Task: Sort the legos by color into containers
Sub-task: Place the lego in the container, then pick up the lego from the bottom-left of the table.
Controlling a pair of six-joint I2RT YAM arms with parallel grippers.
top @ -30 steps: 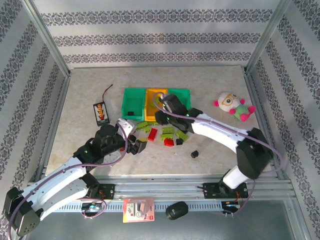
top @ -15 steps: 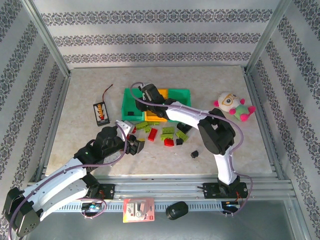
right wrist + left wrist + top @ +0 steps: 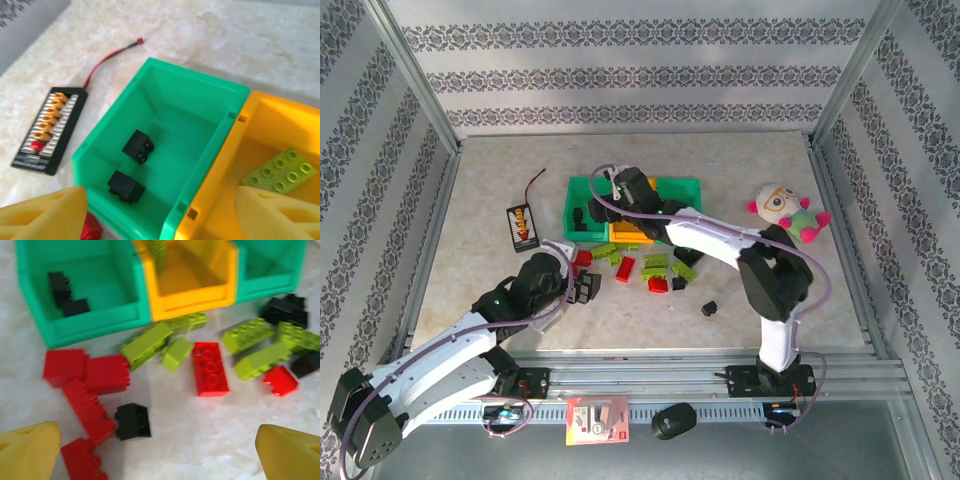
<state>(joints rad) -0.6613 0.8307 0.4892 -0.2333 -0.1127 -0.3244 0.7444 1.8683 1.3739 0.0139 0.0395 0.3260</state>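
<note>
Right gripper [image 3: 160, 212] hangs over the left teal bin [image 3: 200, 76], jaws wide and empty; two black bricks [image 3: 138, 146] lie on its floor and a lime brick [image 3: 280, 172] sits in the yellow bin [image 3: 270, 115] next door, so black goes left and lime goes middle, by the look of it; left gripper [image 3: 160, 452] hovers low in front of the bins, jaws spread wide, nothing held; under it a loose black brick [image 3: 133, 421] lies just beside the red bricks [image 3: 87, 410], seemingly touching one, and that looks like the pick to make; to do it cleanly, come straight down with the fingers across its free sides, not along the red row, or a red neighbour rides up too; the right arm should lift clear of the rim, since both arms would want the same bin; writing now: none legible on bricks or bins; the battery holder [image 3: 47, 130] shows no label I can read; the card [image 3: 597, 420] on the near rail carries red and white print, too small to make out.
</note>
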